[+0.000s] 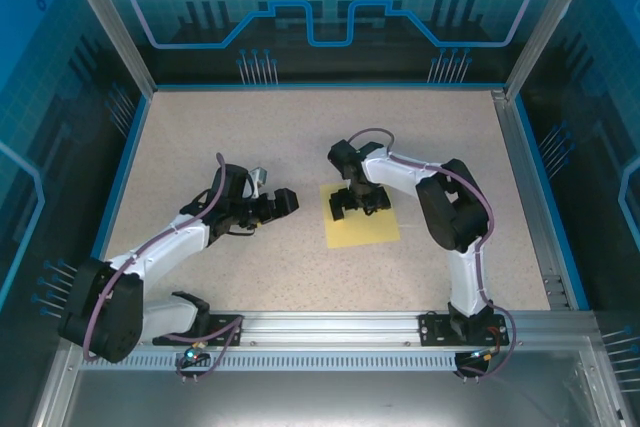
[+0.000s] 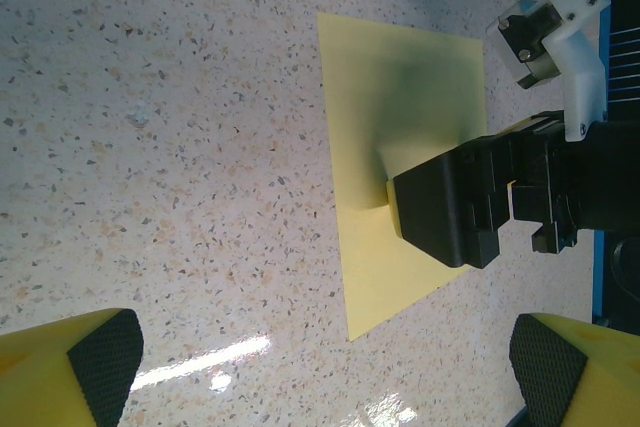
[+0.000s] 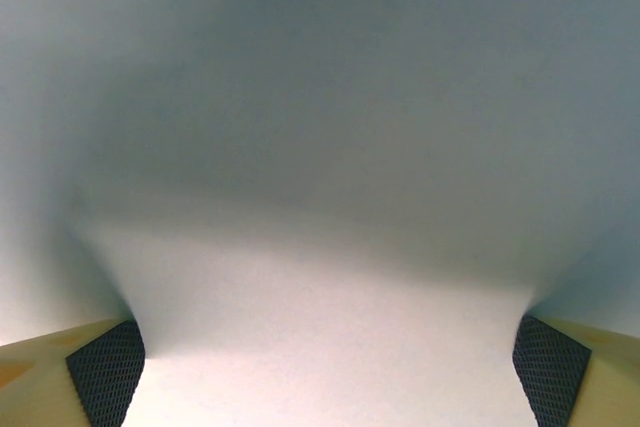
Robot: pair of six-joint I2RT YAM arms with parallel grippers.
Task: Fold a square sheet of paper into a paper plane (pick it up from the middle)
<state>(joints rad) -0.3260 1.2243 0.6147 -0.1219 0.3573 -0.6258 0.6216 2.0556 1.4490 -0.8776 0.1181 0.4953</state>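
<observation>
Hovering left fingers [image 2: 105, 362] — spread wide, empty | right fingers [image 3: 105, 382] — spread wide, down on yellow sheet [image 1: 366, 230]

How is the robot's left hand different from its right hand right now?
The right gripper is down low over the middle of the yellow paper. The left gripper waits off to the side, over the bare table. The right gripper is very close to the paper, but the left gripper is apart from it and touches nothing. Both are wide open, and both have yellow fingers with black pads.
</observation>
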